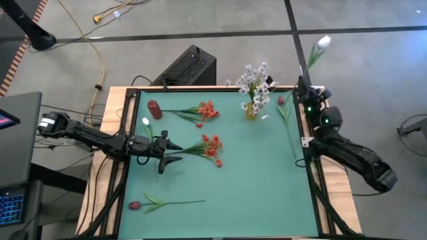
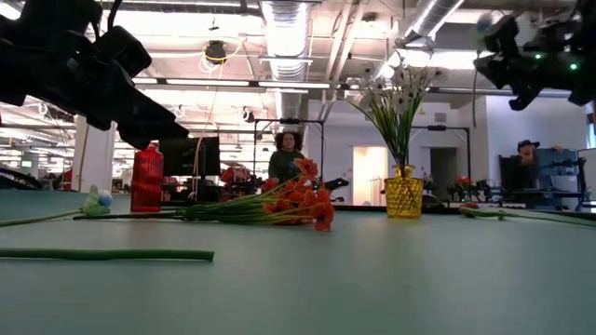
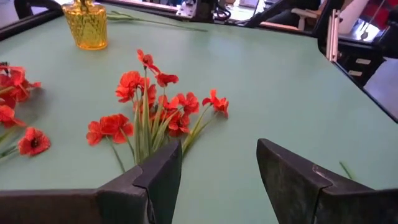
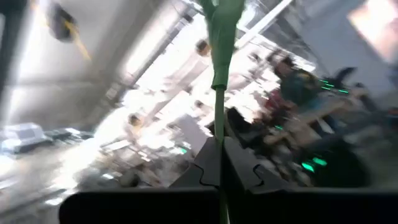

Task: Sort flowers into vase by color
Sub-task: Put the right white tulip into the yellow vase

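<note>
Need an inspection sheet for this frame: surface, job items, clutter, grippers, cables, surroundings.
Surface: teal green table mat, flat.
Job's things: yellow glass vase holding white small-blossom sprays; two red-orange blossom clusters lying flat; dark red bud on green stem at the near edge; red vase.
Clutter: nothing seen.
Grippers: left gripper open at the nearer cluster's stems; right gripper shut on white bud flower, held beyond the table edge.
Cables: yellow cable on floor.
Surroundings: people behind the table.

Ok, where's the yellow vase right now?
In the high view, the yellow vase stands near the table's far edge, right of centre, holding white sprays.
</note>
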Controlling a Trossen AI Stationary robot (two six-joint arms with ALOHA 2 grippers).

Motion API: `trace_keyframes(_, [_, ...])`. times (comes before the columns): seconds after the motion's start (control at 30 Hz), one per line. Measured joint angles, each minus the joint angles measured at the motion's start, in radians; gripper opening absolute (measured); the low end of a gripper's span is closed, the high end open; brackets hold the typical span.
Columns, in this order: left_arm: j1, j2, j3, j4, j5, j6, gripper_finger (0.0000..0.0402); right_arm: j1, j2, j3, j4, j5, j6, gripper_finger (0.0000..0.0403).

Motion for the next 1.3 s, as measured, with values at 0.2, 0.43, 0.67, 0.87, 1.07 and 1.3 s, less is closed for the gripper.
trace_keyframes(0.2, [0.0, 0.0, 0.0, 0.007, -0.052, -0.017, 0.0196, 0.075, 0.113, -0.041, 0.172, 0.047, 0.019, 0.0025])
trace_keyframes(0.43, [0.001, 0.0, 0.0, 0.027, -0.135, -0.01, 0.0196, 0.103, 0.363, -0.005, 0.372, 0.089, 0.004, 0.0025])
trace_keyframes(0.67, [0.0, 0.0, 0.0, 0.063, -0.131, 0.009, 0.0196, 0.068, 0.656, 0.073, 0.502, 0.059, 0.044, 0.0025])
trace_keyframes(0.87, [0.003, 0.0, 0.0, 0.058, -0.133, 0.029, 0.0196, 0.102, 0.798, 0.149, 0.554, 0.032, -0.009, 0.0025])
trace_keyframes(1.07, [0.008, 0.0, 0.0, 0.065, -0.124, 0.021, 0.0196, 0.105, 0.781, 0.232, 0.551, -0.099, -0.037, 0.0025])
trace_keyframes(1.3, [0.008, 0.0, 0.0, 0.088, -0.09, 0.003, 0.0196, 0.098, 0.56, 0.231, 0.55, -0.149, -0.229, 0.0025])
